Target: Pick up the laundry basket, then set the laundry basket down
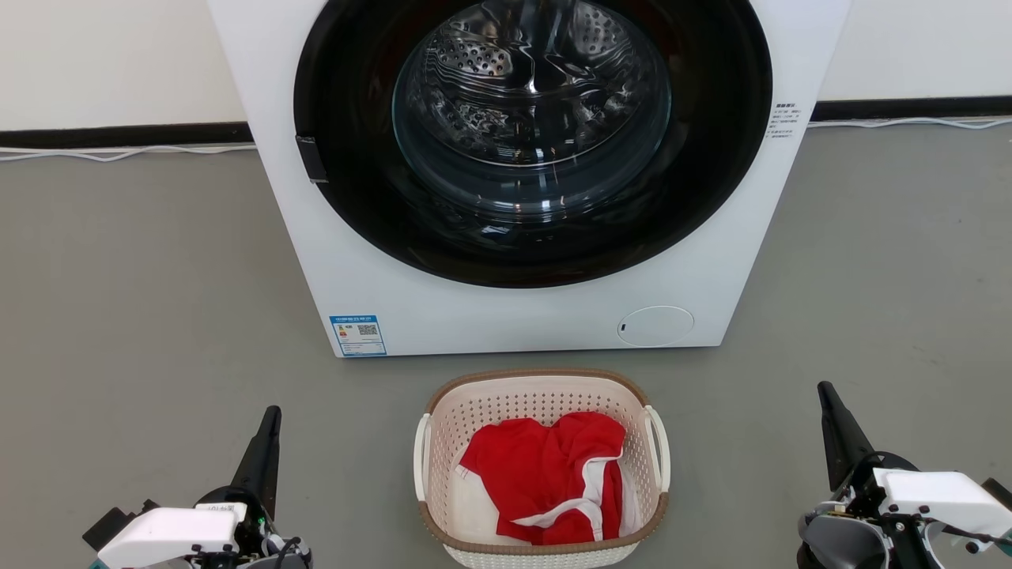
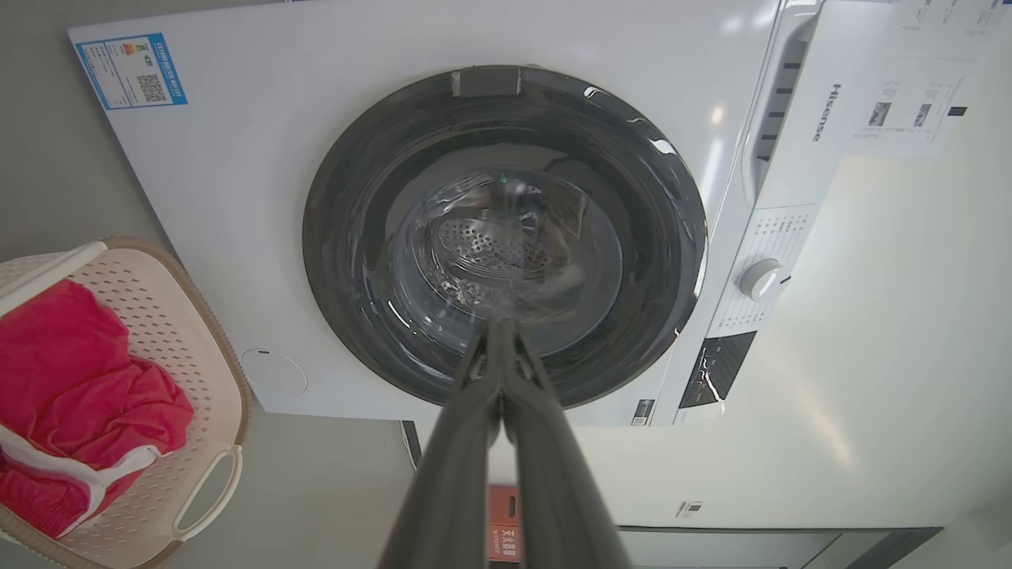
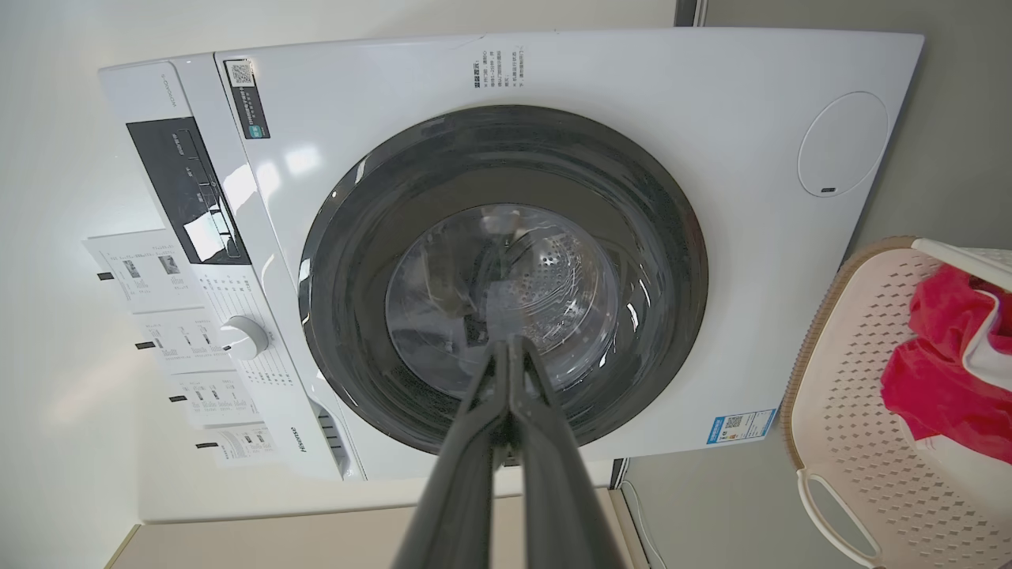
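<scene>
The left claw (image 1: 271, 419) was pinched fully shut, its two dark fingers pressed into a single point with nothing between them. It hung well above the grey floor (image 1: 142, 300) to the left of the laundry basket (image 1: 545, 399), well apart from it. The right claw (image 1: 828, 399) stood the same way on the other side, fingers tight together, empty and clear of the basket. From each wrist, the closed fingers pointed toward the round dark door (image 1: 530, 118) of the washing machine (image 1: 364, 261), where the steel drum showed through the glass. The basket sat on the floor between the two claws, just in front of the white machine, with a strip of floor showing between them. It was cream and full of small holes, with a brown rim and a white loop handle (image 1: 659, 450) on each side. A red garment (image 1: 545, 474) with white trim lay crumpled inside it. A blue label (image 1: 357, 334) was stuck low on the machine's front, near its left corner, and a pale cable (image 1: 118, 152) ran along the foot of the wall behind.
</scene>
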`<state>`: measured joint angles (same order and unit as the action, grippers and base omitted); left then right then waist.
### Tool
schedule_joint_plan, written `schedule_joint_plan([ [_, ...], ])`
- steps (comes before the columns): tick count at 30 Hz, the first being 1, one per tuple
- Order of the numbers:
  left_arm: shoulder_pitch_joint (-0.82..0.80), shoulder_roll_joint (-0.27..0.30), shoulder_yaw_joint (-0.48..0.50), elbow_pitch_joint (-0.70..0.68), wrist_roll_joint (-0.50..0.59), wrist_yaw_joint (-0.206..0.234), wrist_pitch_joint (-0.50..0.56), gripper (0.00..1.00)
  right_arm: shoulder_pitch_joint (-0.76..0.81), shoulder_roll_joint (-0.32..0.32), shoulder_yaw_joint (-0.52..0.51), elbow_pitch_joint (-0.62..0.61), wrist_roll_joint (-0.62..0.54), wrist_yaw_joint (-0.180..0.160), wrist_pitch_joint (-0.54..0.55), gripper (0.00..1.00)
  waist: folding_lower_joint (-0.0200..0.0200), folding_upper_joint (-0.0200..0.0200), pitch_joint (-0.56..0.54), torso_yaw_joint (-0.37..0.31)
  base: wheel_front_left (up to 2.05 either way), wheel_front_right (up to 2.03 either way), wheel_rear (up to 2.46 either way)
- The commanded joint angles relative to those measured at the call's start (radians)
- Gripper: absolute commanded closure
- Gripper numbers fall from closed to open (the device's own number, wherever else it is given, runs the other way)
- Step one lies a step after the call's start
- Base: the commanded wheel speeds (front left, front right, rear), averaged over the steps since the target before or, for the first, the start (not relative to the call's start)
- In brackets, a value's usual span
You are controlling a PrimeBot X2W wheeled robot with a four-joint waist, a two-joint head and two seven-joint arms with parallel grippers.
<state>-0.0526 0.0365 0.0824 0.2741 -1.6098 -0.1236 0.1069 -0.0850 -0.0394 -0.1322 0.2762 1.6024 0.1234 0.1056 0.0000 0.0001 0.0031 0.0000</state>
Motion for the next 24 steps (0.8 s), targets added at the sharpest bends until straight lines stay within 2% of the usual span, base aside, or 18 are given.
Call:
schedule_joint_plan([
  [1, -0.055, 0.014, 0.031, -0.029, 0.001, -0.007, 0.006, 1.0, -0.023, -0.011, 0.019, -0.031, 0.007, 0.007, 0.007, 1.0, 0.0, -0.0001, 0.0, 0.0, 0.0, 0.0, 0.0],
  [24, -0.055, 0.014, 0.031, -0.029, 0.001, -0.007, 0.006, 1.0, -0.023, -0.011, 0.019, -0.031, 0.007, 0.007, 0.007, 1.0, 0.0, -0.0001, 0.0, 0.0, 0.0, 0.0, 0.0],
])
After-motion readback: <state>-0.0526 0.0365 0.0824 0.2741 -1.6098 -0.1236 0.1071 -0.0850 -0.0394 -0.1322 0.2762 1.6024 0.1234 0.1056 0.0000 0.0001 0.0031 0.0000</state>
